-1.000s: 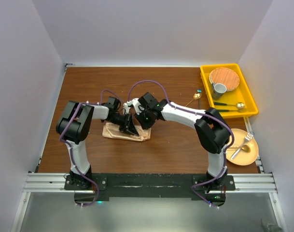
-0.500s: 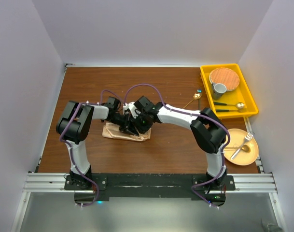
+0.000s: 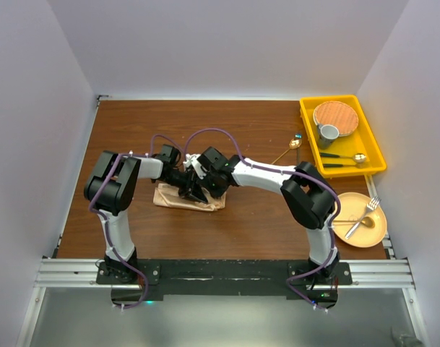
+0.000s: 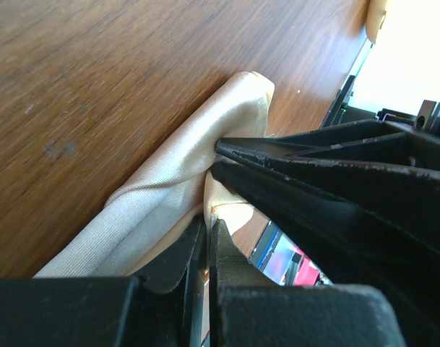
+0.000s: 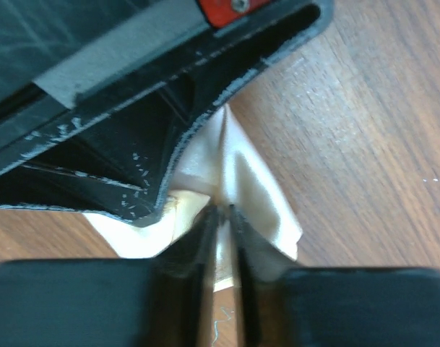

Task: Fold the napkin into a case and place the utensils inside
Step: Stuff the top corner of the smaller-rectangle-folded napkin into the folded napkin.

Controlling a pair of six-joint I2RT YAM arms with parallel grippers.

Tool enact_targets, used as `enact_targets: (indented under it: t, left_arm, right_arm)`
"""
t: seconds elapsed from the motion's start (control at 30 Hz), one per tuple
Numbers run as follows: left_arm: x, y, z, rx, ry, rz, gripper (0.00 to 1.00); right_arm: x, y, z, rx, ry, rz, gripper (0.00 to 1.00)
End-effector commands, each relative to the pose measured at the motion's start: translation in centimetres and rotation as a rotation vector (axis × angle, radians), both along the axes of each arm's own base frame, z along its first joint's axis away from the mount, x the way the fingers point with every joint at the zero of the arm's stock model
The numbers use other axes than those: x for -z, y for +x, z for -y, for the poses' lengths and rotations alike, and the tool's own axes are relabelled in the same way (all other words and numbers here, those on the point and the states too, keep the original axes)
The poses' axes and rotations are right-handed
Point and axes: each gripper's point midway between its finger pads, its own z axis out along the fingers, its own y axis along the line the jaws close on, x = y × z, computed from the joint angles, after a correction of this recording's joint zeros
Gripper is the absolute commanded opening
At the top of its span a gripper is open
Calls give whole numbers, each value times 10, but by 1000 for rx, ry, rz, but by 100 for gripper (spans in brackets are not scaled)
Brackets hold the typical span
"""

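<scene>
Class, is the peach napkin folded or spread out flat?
Folded: the napkin is a small layered bundle; the left wrist view shows its doubled layers.

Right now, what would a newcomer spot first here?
Left of centre, the left gripper and right gripper meet nose to nose, each pinching the folded peach napkin. At far right sit a bright yellow tray and an orange plate with a fork.

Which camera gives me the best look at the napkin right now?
Left wrist: the napkin is close and sharp, its folded edge pinched in the left gripper. The top view shows only a strip, mostly hidden under the arms. The right wrist shows one blurred corner.
</scene>
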Motion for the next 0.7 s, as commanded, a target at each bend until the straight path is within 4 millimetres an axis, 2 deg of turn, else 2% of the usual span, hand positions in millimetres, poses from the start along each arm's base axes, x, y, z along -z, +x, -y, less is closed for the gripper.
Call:
enact_targets:
  t: [0.0, 0.03, 0.13, 0.3, 0.67]
  left_arm:
    - [32, -7, -13, -15, 119, -19, 0]
    - [31, -7, -13, -14, 117, -18, 0]
    - [32, -7, -13, -15, 120, -17, 0]
    - [33, -7, -14, -16, 123, -18, 0]
    - [29, -3, -13, -15, 120, -5, 0]
  right_arm:
    - [-23, 11, -7, 4, 15, 57, 3]
    - [-26, 11, -10, 3, 27, 52, 0]
    - [-46, 14, -18, 3, 67, 67, 0]
    - [-64, 16, -17, 2, 90, 94, 0]
    - [-61, -7, -8, -59, 91, 27, 0]
